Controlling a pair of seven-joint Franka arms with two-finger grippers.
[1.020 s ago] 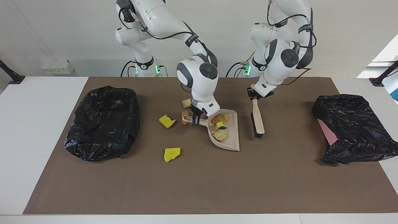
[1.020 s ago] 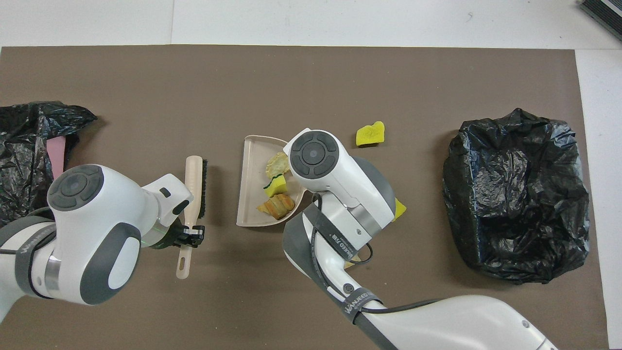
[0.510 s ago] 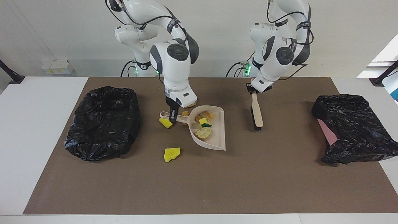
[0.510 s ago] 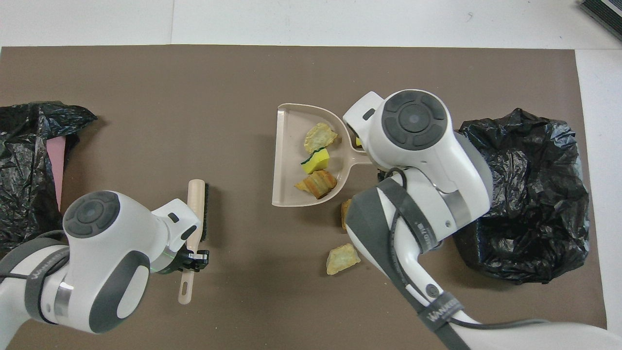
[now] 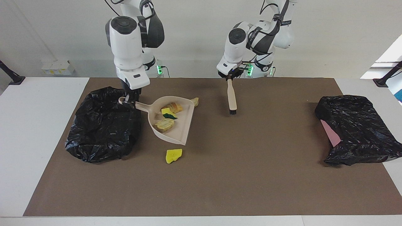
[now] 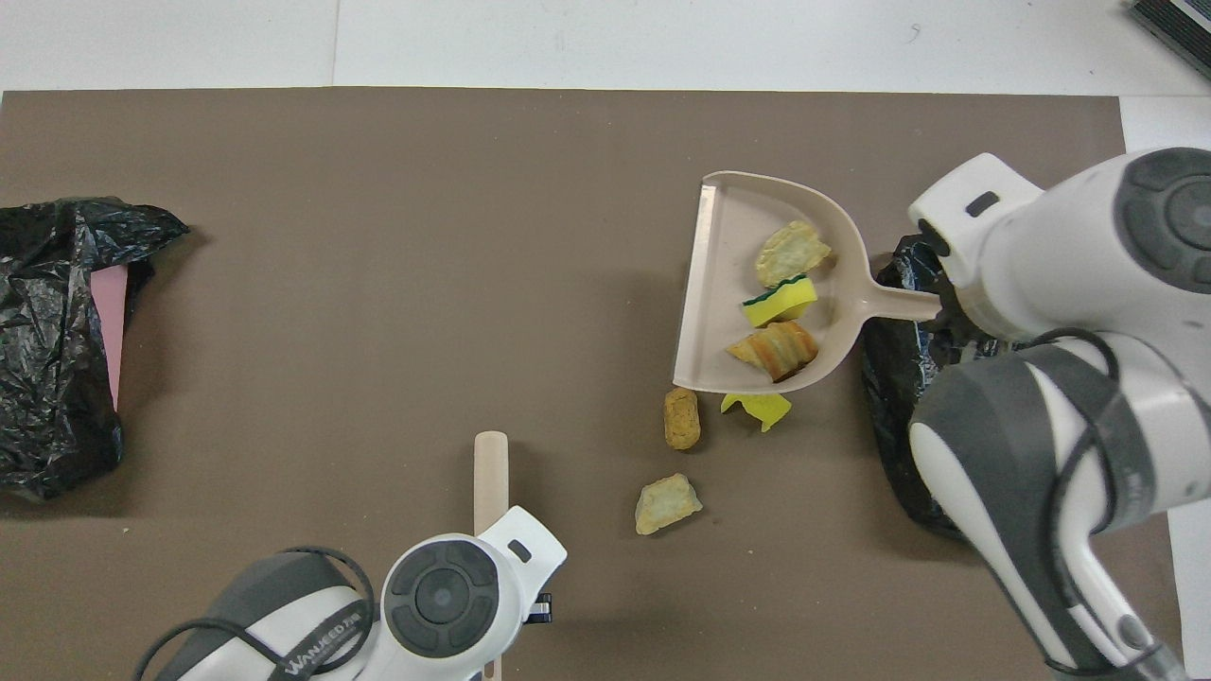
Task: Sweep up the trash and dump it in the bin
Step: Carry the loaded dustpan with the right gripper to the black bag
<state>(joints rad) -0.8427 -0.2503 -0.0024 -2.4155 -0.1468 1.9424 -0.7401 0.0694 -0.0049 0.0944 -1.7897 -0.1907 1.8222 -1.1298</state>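
Dustpan [image 5: 176, 124], clamped by right gripper [image 5: 129, 99], has shifted to bin [image 5: 103, 125] edge; left gripper [image 5: 230, 77] grips brush [image 5: 231, 97]; loose trash [image 5: 173, 155] at dustpan's 6 o'clock.

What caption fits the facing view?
Right gripper carries the loaded dustpan toward the black-bagged bin; left gripper holds the brush aloft.

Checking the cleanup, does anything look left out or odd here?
Yes. The raised dustpan carries only three scraps toward the bin; four more lie loose on the mat, unswept.
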